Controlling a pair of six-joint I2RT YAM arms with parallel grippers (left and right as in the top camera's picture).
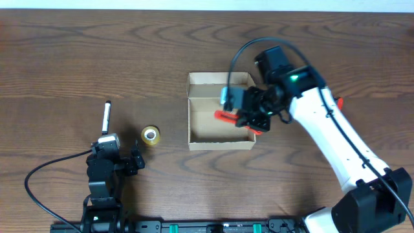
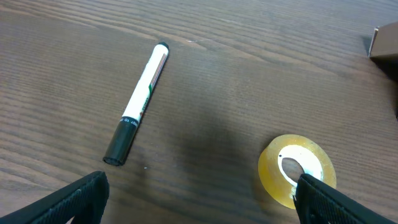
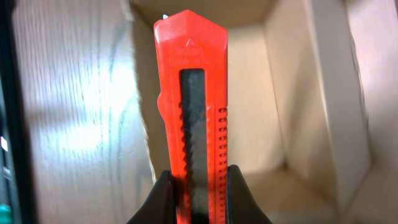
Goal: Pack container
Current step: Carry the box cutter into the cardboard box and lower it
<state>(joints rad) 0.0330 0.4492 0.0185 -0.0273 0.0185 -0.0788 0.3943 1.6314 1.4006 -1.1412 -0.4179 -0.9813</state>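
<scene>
The container [image 1: 194, 133] is an open tan cardboard box at the table's middle, its flap lid folded back at the far side. My right gripper [image 1: 249, 118] is shut on a red box cutter [image 1: 226, 116] and holds it over the box's inside; the right wrist view shows the cutter [image 3: 193, 93] between the fingers [image 3: 198, 193] with the box's inner walls [image 3: 292, 112] behind it. My left gripper [image 1: 132, 160] is open near the front left. A roll of yellow tape [image 1: 151, 135] lies just beyond it, by the right finger [image 2: 297, 167]. A white marker [image 1: 107, 116] lies further left [image 2: 142, 99].
The dark wood table [image 1: 77, 58] spreads on all sides. A black cable [image 1: 45, 171] runs along the front left by the left arm's base. A corner of the box [image 2: 385, 43] shows at the right edge of the left wrist view.
</scene>
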